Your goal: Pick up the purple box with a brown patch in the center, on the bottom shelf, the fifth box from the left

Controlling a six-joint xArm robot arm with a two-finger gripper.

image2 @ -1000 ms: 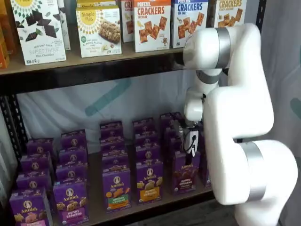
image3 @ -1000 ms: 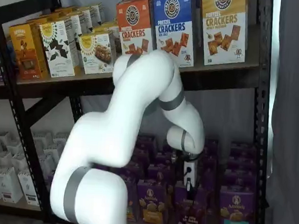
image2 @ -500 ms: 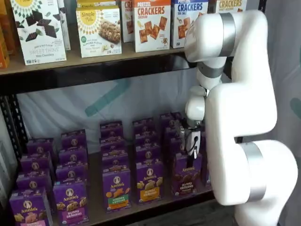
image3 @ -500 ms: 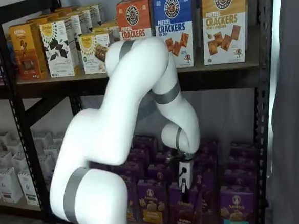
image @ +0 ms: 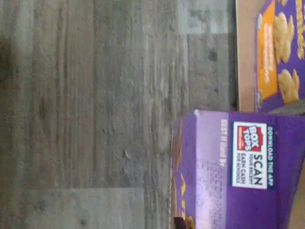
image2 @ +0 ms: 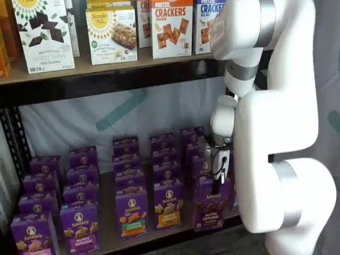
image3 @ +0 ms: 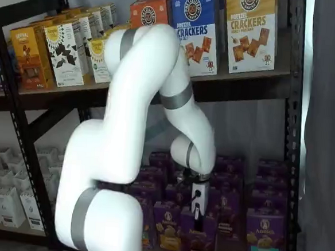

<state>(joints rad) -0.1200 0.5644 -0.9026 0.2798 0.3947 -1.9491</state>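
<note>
A lower rack level, the bottom shelf (image2: 109,241), is seen from the front in both shelf views, filled with columns of small purple cartons. Going left to right, the front row shows cartons with tan cookie pictures, then a green-patch carton (image2: 132,212), then a yellow-patch carton (image2: 169,208), then the purple box (image2: 210,203) with its dark brown band. That box sits forward of its column, at the shelf's front edge, directly under the white arm. The gripper (image2: 218,178) is placed right above the box top; its fingers are closed on the carton. In the wrist view, a purple carton top (image: 238,167) with a scan label is seen over grey floor, probably this same box. If it is only lightly pinched, it could tilt or slip when drawn out, or brush the yellow-patch carton beside it.
</note>
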